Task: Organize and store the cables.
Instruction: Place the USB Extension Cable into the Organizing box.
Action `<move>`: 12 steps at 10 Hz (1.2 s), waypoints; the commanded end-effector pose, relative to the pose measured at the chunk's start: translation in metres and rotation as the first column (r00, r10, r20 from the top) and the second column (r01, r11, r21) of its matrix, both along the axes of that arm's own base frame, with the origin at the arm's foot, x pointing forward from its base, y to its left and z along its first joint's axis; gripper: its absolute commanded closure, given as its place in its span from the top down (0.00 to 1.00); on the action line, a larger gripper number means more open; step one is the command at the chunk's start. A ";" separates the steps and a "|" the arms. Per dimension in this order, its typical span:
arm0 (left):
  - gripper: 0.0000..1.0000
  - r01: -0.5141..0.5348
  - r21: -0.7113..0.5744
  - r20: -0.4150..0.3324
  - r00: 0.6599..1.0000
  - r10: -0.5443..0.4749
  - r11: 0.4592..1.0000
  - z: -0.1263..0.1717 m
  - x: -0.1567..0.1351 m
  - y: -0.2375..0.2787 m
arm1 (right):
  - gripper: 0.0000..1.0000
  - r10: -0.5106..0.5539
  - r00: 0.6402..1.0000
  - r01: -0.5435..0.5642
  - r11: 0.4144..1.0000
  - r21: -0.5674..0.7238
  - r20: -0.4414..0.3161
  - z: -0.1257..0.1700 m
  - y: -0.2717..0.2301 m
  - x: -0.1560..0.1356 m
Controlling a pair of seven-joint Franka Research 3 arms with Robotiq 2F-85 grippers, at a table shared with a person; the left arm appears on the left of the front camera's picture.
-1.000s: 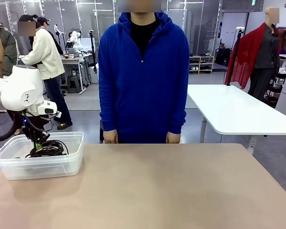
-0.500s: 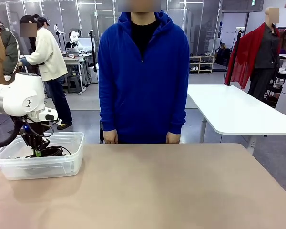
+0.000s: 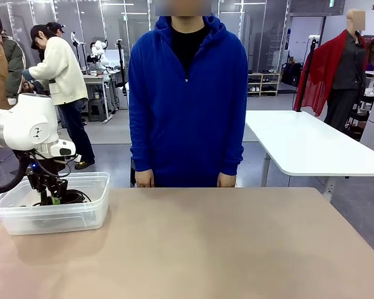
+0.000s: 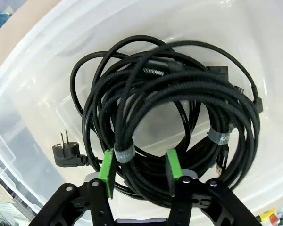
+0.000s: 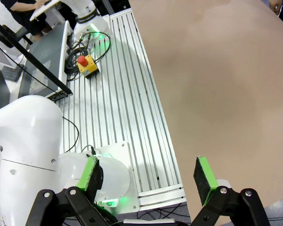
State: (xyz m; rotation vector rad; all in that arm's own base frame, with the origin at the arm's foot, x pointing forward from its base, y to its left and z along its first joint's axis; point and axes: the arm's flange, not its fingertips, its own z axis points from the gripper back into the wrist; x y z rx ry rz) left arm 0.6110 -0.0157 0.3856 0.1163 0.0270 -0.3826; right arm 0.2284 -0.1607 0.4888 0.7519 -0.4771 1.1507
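The cables (image 4: 179, 89) are several black cords wound in overlapping round coils, some tied with grey straps, lying in a clear plastic bin (image 4: 33, 70). A chunky power plug (image 4: 66, 153) sticks out at the coils' left. My left gripper (image 4: 140, 170) hangs just over the coils, open, its green pads apart with strands of the top coil running between them. From the front, the left gripper (image 3: 55, 200) dips into the bin (image 3: 81, 218) over the cables (image 3: 71, 197). My right gripper (image 5: 147, 178) is open and holds nothing, above the table's near edge.
A person in a blue hoodie (image 3: 187, 106) stands at the far side of the tan table (image 3: 224, 249), hands down at its edge. Below the right gripper lie a ribbed aluminium base (image 5: 118, 94) and a red stop button (image 5: 87, 63).
The left gripper's jaws have gone from shut to apart, letting go of the coil, which has settled lower in the bin. The arm barely moved.
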 end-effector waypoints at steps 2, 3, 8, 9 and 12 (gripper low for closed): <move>1.00 0.000 -0.054 -0.028 1.000 -0.002 0.999 0.009 -0.011 0.003 | 1.00 -0.001 1.000 0.001 1.000 0.008 0.006 0.003 0.000 0.000; 0.91 -0.010 -0.072 -0.015 1.000 0.009 0.997 0.013 -0.012 0.005 | 1.00 -0.001 1.000 0.001 1.000 0.008 0.006 0.003 0.000 0.000; 1.00 -0.012 -0.116 0.055 0.998 0.018 0.993 0.032 -0.029 0.008 | 1.00 -0.001 1.000 0.001 1.000 0.008 0.006 0.003 0.000 0.000; 1.00 -0.009 -0.119 0.057 0.998 0.016 0.993 0.031 -0.029 0.011 | 1.00 -0.001 1.000 0.001 1.000 0.008 0.006 0.003 0.000 0.000; 1.00 -0.024 -0.077 0.029 0.999 0.027 0.997 0.035 -0.020 0.003 | 1.00 -0.001 1.000 0.001 1.000 0.008 0.006 0.003 0.000 0.000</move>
